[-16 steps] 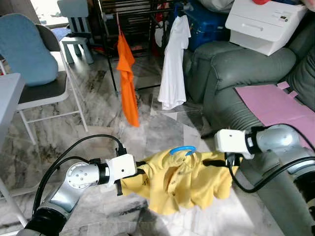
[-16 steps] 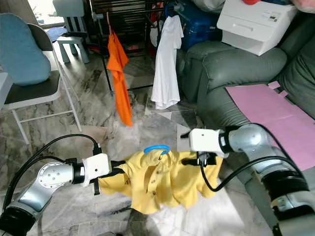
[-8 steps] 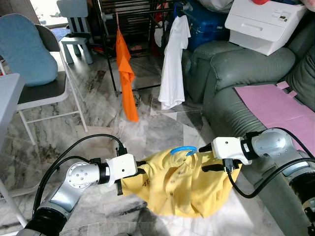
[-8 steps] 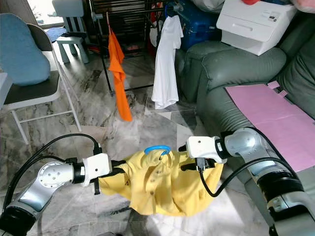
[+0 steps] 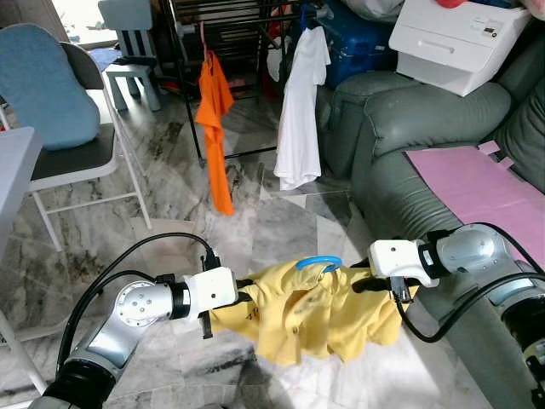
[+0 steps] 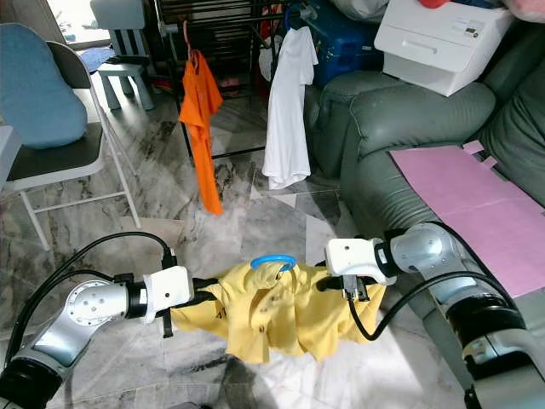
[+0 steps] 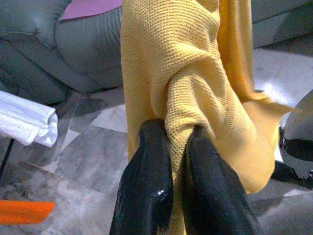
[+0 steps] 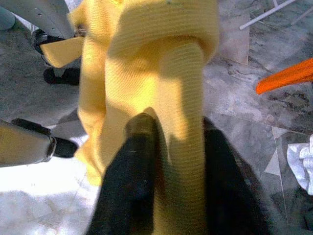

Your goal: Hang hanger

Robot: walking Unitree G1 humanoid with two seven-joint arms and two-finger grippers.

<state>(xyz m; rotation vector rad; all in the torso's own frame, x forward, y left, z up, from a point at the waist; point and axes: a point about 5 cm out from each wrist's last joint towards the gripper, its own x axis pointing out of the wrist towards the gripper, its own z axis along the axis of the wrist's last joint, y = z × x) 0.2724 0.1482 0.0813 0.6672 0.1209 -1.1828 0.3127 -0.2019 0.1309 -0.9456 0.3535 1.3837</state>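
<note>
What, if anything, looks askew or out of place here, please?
The yellow shirt sags bunched between the left gripper and right gripper. Its blue hanger pokes out at the collar, nowhere near the rack.

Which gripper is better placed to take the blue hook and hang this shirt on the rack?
Probably the right. Only the left gripper is shut on the yellow knit shirt, but the right gripper is nearer the blue plastic hanger hook than the left gripper.

This is a lived-in home, likely a living room. Beyond the grippers a black clothes rack (image 5: 223,34) holds an orange garment (image 5: 216,128) and a white shirt (image 5: 300,111); a grey-green sofa (image 5: 400,128) sits beside the right arm, a cushioned chair (image 5: 60,111) beyond the left, all on marble floor (image 5: 162,187).
</note>
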